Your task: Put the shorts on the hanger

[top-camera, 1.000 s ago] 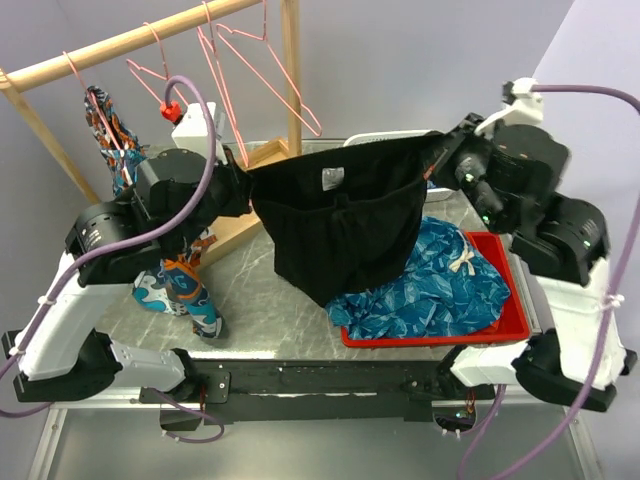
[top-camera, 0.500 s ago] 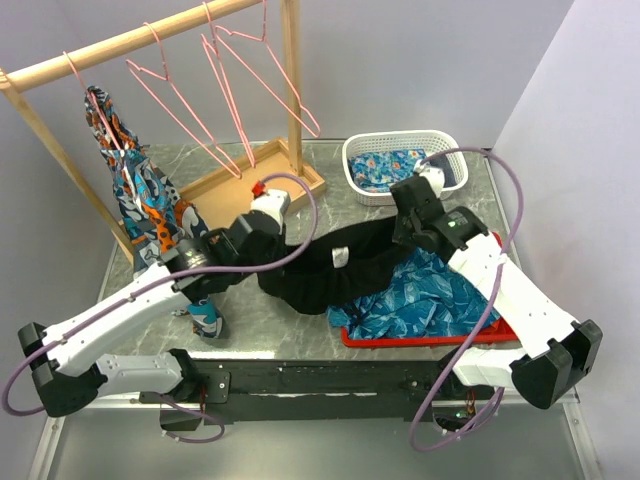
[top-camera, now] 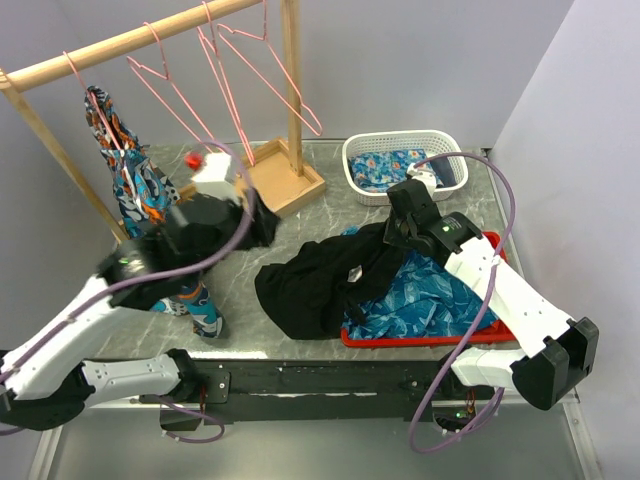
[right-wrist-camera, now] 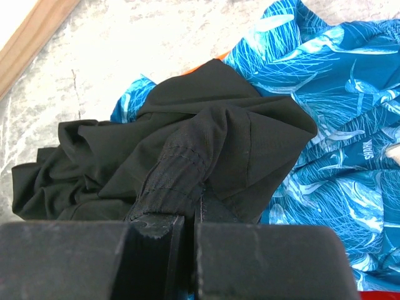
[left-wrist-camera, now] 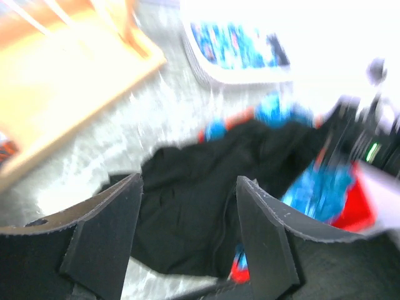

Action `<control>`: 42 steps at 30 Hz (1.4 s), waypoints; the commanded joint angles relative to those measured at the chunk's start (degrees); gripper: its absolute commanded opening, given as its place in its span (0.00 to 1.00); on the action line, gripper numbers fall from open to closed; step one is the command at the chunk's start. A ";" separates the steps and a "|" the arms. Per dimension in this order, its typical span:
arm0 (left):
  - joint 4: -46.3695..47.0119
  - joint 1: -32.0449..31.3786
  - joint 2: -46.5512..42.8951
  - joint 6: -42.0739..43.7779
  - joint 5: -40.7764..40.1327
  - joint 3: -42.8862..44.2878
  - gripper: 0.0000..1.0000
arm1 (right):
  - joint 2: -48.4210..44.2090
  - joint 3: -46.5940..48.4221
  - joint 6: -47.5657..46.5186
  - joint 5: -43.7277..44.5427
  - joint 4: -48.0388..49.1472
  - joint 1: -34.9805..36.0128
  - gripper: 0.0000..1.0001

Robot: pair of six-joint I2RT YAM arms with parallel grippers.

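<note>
Right pincer (right-wrist-camera: 189, 220) clamps a fold of the shorts (top-camera: 315, 285), which slump just ahead of it, partly on the grey marbled tabletop (top-camera: 325, 205) and partly over the blue cloth (top-camera: 450, 290) in the red tray (top-camera: 430, 338). Left pincer (left-wrist-camera: 187, 237), jaws apart and empty, hovers beside the heap. The garment looks merely gathered; next the left pincer needs to go to a pink hanger (top-camera: 228, 100) on the wooden rack (top-camera: 120, 45), well beyond it. A white basket (top-camera: 400, 136) and pale walls lie behind.
</note>
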 commanded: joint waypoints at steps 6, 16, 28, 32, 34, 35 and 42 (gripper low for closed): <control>-14.12 5.31 7.39 -5.46 -24.29 22.67 0.66 | -1.35 -0.92 0.22 -0.64 2.83 -0.26 0.00; -4.03 19.20 16.45 0.95 -22.37 27.60 0.61 | -1.53 -0.13 -0.30 -1.60 2.22 -0.17 0.00; 4.69 30.11 25.50 4.13 -15.61 30.67 0.58 | -1.35 -0.40 -0.83 -2.04 2.66 -0.17 0.00; 7.05 31.69 27.97 5.27 -14.11 30.25 0.57 | -0.65 0.31 -1.18 -2.48 2.74 -0.17 0.00; 8.91 32.04 28.14 5.45 -13.50 29.45 0.55 | -0.39 0.39 -1.27 -2.40 2.75 -0.17 0.00; 9.00 32.39 28.66 5.53 -13.49 29.45 0.55 | -0.21 0.40 -1.27 -2.66 3.01 -0.09 0.00; 10.67 33.10 29.20 6.41 -13.93 27.96 0.30 | 0.32 -0.48 -1.36 -3.18 3.80 -0.17 0.00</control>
